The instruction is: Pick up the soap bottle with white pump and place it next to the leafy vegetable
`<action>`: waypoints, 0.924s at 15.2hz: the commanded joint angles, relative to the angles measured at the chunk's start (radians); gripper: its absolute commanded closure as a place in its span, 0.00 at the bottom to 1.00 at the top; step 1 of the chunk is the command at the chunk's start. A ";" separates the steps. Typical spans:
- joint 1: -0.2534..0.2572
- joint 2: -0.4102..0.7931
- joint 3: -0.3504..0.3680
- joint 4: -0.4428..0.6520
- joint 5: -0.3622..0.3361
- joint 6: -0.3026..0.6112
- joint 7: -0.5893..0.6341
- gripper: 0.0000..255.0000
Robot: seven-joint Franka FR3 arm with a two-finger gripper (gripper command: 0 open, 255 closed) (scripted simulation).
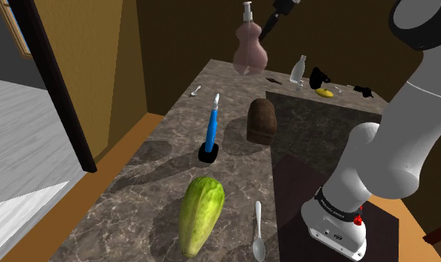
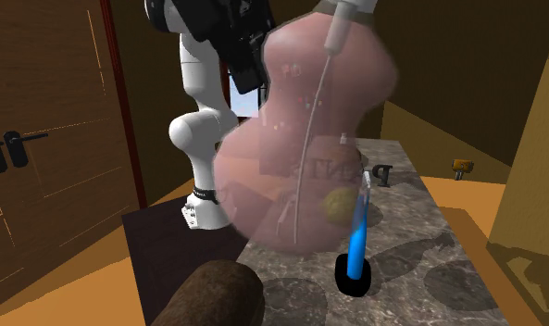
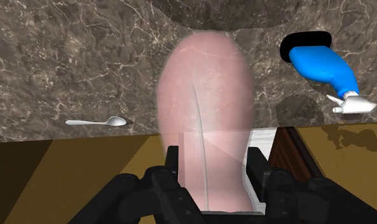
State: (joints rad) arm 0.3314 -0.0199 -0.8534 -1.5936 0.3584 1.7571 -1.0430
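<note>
While the tool [image 1: 266,31] pinches the pink see-through soap bottle [image 1: 250,52] between its two fingers, the bottle hangs in the air above the far end of the marble bench [image 1: 129,186], with its white pump [image 1: 248,12] on top. Well apart from it, at the near end, lies the green leafy vegetable [image 1: 201,214], with a spoon [image 1: 259,231] near it. Between bottle and vegetable stand a blue spray bottle with a black base and a brown loaf [image 1: 262,120].

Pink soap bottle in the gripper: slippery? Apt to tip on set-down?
Probably rigid: the soap bottle shows no dent where the gripper clasps it. Its smooth, rounded walls look slippery, so it may twist. Tall with a wide base, it might tip if released tilted.
</note>
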 commanded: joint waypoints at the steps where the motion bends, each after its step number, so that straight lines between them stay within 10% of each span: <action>1: -0.004 0.014 -0.006 0.040 0.011 -0.031 0.001 1.00; 9: -0.034 0.082 -0.028 0.206 0.067 -0.162 0.006 1.00; 14: 0.060 -0.199 0.115 -0.034 -0.173 -0.047 0.202 1.00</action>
State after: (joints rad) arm 0.3792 -0.1536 -0.7813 -1.5649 0.2392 1.6776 -0.8910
